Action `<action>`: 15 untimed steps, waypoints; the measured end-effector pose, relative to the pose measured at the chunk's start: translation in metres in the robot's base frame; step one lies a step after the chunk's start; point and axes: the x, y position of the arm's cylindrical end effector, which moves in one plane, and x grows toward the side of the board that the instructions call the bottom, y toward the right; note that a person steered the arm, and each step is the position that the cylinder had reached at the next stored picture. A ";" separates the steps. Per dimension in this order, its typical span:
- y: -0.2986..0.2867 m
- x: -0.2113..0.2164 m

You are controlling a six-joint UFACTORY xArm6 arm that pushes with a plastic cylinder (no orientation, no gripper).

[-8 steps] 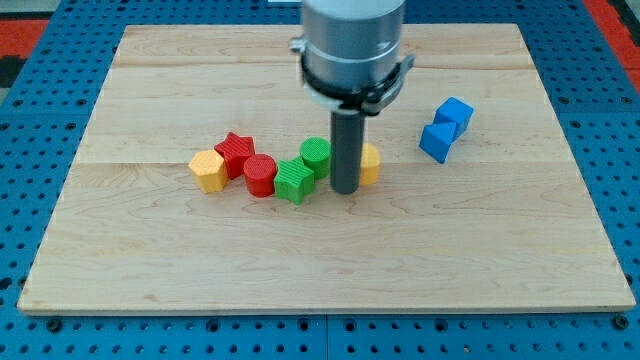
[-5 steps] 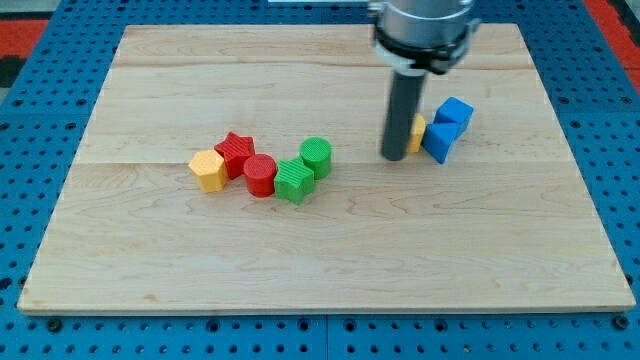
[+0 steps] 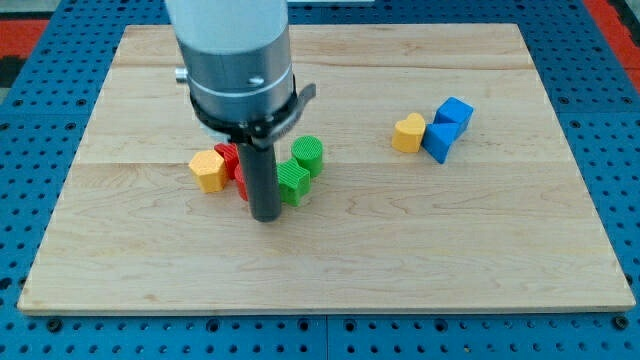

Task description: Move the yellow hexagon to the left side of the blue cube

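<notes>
The yellow hexagon [image 3: 208, 170] lies at the left end of a cluster left of the board's middle. My tip [image 3: 265, 216] rests on the board just below that cluster, to the lower right of the hexagon and apart from it. The rod hides the red cylinder and part of the red star [image 3: 227, 156]. A blue cube [image 3: 438, 141] sits at the view's right with a second blue block [image 3: 455, 112], a triangle, touching it at the lower left. A yellow heart [image 3: 407, 133] touches the blue triangle's left side.
A green star [image 3: 294, 181] and a green cylinder [image 3: 308, 154] lie just right of the rod in the cluster. The wooden board [image 3: 320, 270] lies on a blue pegboard.
The rod first pushed the yellow heart right, up against the blue triangle. It then swung left and now stands below the red blocks. The hexagon has not moved.
</notes>
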 end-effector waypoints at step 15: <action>-0.098 -0.161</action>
